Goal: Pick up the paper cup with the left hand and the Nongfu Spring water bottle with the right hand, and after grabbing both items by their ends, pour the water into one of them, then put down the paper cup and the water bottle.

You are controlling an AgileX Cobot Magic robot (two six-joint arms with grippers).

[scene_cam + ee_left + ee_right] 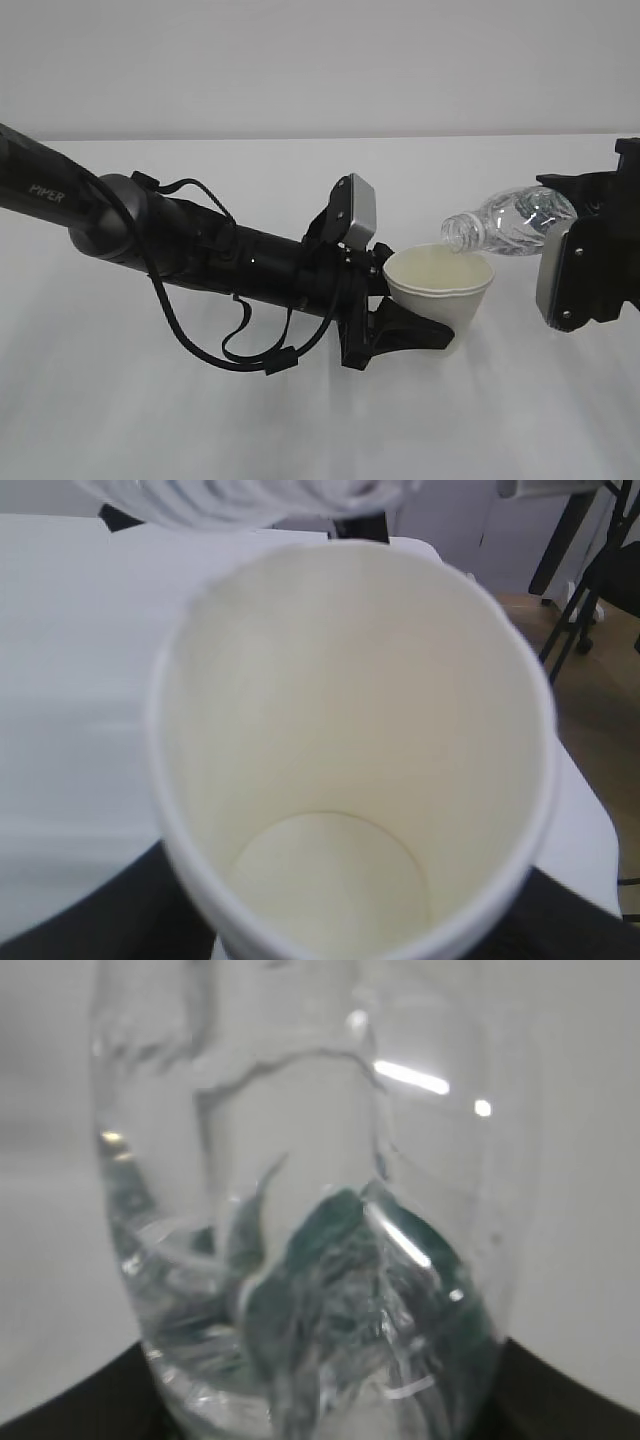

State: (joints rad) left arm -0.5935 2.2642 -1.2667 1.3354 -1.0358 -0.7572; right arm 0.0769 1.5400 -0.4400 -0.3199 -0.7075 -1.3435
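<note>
My left gripper (425, 325) is shut on the lower part of the white paper cup (445, 280), holding it upright above the table. In the left wrist view the cup's cream inside (340, 730) fills the frame, with dark fingers (70, 920) at its sides. My right gripper (562, 215) is shut on the base end of the clear Nongfu Spring water bottle (510, 220). The bottle lies nearly level, its open neck just over the cup's right rim. Its ribbed body (300, 1260) fills the right wrist view. No stream of water shows, and I cannot tell whether the cup holds water.
The white table (300, 420) runs under both arms. The left arm (200, 245), with its looping cables, crosses the left half. Past the table's right edge, the left wrist view shows floor and black chair legs (590, 590).
</note>
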